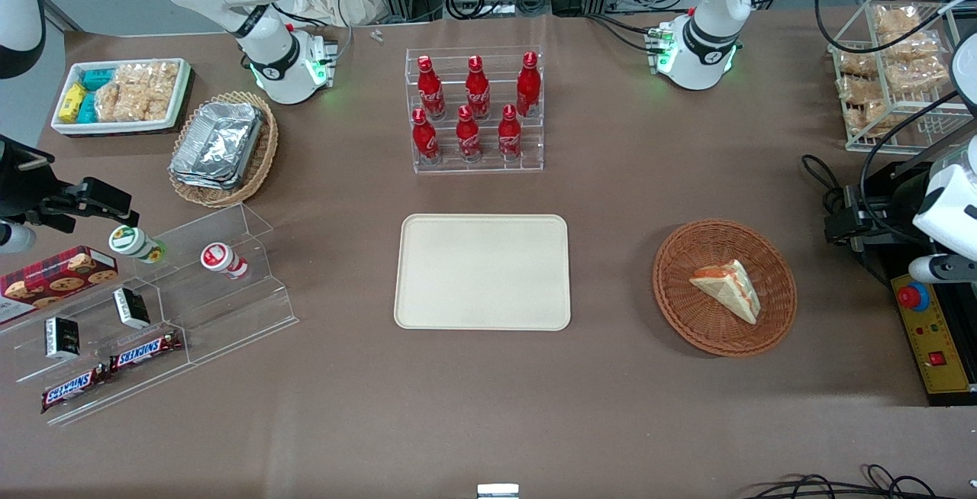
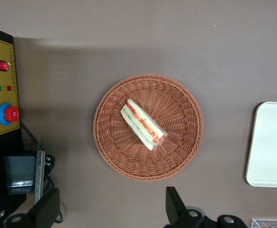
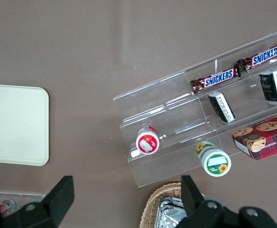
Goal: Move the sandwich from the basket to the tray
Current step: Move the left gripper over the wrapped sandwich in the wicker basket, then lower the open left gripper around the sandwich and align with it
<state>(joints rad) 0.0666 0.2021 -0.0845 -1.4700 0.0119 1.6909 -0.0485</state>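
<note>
so the pick has not begun: the sandwich (image 1: pixel 729 288) lies flat in the basket (image 1: pixel 679 308), untouched, and the tray (image 1: pixel 482 271) is bare. judging by that, this is the approach step, with everything left to do.

the gripper (image 2: pixel 110 205) hangs high above the table at the working arm's end, looking straight down. in the wrist view its two fingers (image 2: pixel 45 209) stand wide apart with nothing between them, so it is open and empty. the sandwich (image 2: pixel 143 124) sits near the middle of the basket (image 2: pixel 110 154), well clear of the fingers and off to one side of the line between them, so the gripper is neither centred over it nor close to it.

the next move likely calls for shifting over the wedge, then coming down with the fingers astride its thin faces. the wedge lies slantwise in the wrist view, so the wrist may need turning to match. the wrap looks slick and the bread soft, so a gentle squeeze seems wise. after that comes a lift over the rim and a carry toward the tray (image 2: pixel 271 145), which lies beside the basket with bare table between them
</note>
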